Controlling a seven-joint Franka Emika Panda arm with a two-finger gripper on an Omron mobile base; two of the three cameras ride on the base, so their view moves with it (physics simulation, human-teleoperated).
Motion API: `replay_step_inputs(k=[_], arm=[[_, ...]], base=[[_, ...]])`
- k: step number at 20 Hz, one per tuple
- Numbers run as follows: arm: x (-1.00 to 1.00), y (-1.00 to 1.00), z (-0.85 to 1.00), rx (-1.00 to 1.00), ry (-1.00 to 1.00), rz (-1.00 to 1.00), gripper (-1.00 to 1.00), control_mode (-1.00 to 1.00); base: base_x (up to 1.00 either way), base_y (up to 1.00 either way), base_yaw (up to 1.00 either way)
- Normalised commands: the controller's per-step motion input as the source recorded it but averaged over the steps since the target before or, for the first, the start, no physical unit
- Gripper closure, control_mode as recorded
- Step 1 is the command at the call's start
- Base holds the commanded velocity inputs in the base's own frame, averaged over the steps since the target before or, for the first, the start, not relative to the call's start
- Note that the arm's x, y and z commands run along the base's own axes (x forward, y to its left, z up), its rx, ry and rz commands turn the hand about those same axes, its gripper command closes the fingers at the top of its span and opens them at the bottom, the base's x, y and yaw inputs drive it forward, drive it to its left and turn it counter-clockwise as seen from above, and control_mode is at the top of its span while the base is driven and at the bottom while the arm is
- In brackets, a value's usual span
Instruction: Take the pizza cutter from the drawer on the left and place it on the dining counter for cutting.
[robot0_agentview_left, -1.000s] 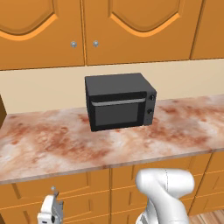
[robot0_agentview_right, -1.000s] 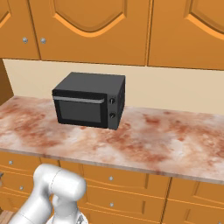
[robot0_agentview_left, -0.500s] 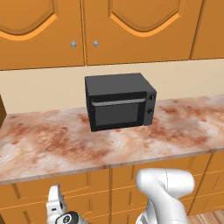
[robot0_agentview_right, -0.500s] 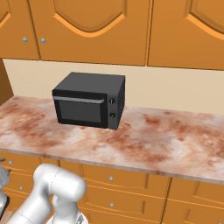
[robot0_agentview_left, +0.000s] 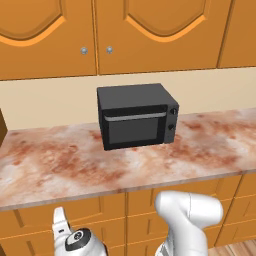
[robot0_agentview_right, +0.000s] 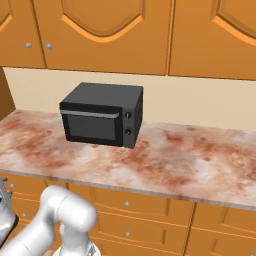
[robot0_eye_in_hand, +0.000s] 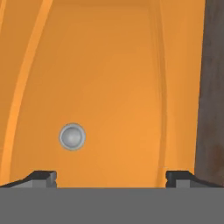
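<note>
Marbled worktop (robot0_agentview_left: 60, 165), black microwave (robot0_agentview_left: 136, 115), drawer (robot0_eye_in_hand: 100, 87) knob (robot0_eye_in_hand: 72, 136)

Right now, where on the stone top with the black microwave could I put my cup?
The worktop is bare on both sides of the microwave: a wide stretch to its right up to the picture edge, and a smaller patch to its left by the wooden side wall. A strip in front is free too. Behind it is tight.

Orange-wood drawer front (robot0_eye_in_hand: 113, 87): smooth, matt. Small round silver knob (robot0_eye_in_hand: 72, 136): brushed metal. Black microwave (robot0_agentview_left: 136, 116): matt; marbled stone worktop (robot0_agentview_left: 60, 165): polished.
</note>
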Motion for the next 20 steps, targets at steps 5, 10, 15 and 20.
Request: replay_step_inputs(k=[5,10,15,20], arm=[[0.20,0.08,-0.29,0.00,0.01,0.04,-1.00,-1.00],[0.15,0.02,-0.57,0.00,0.00,0.00,-1.00,-1.00],[0.13,0.28,-0.36,0.00,0.00,0.00,-1.00,-1.00],[0.12,0.23,-0.08,0.00,0.00,0.00,-1.00,-1.00]], base=[[0.00,0.00,0.00],[0.00,0.00,0.00],[0.00,0.00,0.00],[0.00,0.00,0.00]])
